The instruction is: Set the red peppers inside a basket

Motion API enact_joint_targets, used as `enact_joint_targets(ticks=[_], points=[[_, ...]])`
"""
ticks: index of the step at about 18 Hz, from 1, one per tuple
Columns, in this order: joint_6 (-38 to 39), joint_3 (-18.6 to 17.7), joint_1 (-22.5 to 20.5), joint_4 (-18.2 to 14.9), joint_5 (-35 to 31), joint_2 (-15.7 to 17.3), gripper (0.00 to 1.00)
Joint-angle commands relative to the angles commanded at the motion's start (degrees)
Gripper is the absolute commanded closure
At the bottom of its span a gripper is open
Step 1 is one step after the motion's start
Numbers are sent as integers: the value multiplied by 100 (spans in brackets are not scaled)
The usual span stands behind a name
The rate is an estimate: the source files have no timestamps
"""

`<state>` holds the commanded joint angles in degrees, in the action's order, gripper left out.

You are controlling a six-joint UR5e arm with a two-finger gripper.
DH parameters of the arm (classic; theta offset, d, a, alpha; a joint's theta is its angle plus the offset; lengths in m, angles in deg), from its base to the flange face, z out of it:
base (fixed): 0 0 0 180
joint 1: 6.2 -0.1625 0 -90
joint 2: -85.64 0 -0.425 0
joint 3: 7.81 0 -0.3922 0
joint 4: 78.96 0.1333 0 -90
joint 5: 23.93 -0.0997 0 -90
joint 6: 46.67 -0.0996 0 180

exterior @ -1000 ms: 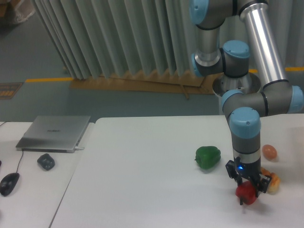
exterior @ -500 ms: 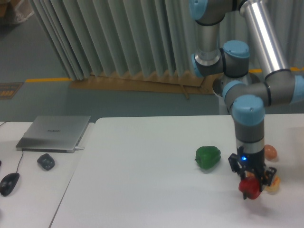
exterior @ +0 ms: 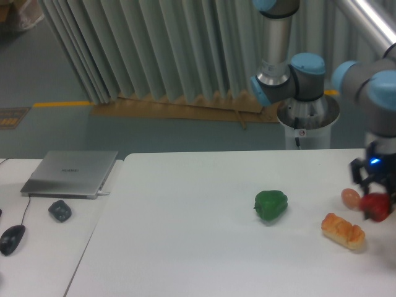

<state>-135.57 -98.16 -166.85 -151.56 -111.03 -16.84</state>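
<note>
The gripper (exterior: 375, 203) stands at the far right of the table (exterior: 185, 247), its dark fingers (exterior: 361, 180) closed in on the red pepper (exterior: 375, 206) so that only the pepper's width keeps them apart; the pepper hangs between them, lifted clear of the tabletop; the right-hand finger is cut off by the frame edge, so its contact cannot be told exactly.

Counted: one red pepper, in the fingers; one green bell pepper (exterior: 271, 205), well to the left of the fingers and resting on the table; one orange-brown bread loaf (exterior: 343, 231), lying just below and to the left of the fingers, apart from the held pepper; one small round peach-coloured item (exterior: 350, 198), just beside the fingers on their left and close to the pepper, though whether it touches either cannot be told. Far left of the fingers, on the neighbouring desk, lie one closed laptop (exterior: 70, 173), one mouse (exterior: 12, 239) with its cable, and one small dark lump (exterior: 60, 210).

The arm (exterior: 291, 68) comes down from the upper right; a grey link with blue-capped joints bends behind the table, and the wrist above the fingers points straight down, a small blue light glowing on it.
</note>
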Motion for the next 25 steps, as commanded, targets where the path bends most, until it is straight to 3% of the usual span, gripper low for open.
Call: enact_joint_targets(ticks=[4,8,11,18,21,25], points=[[-1496,0,-678,26,-246,-26,65],[-2859,70,-1249,209,-387,-306,64],[-3255,70,-1434,649,-378,-570,64],[-4100,79,-1707,975,-317,-905,59],[-4285,88,-1707,975,-317,-923,39],[-4268,79,-1672,975,-317,-923,25]])
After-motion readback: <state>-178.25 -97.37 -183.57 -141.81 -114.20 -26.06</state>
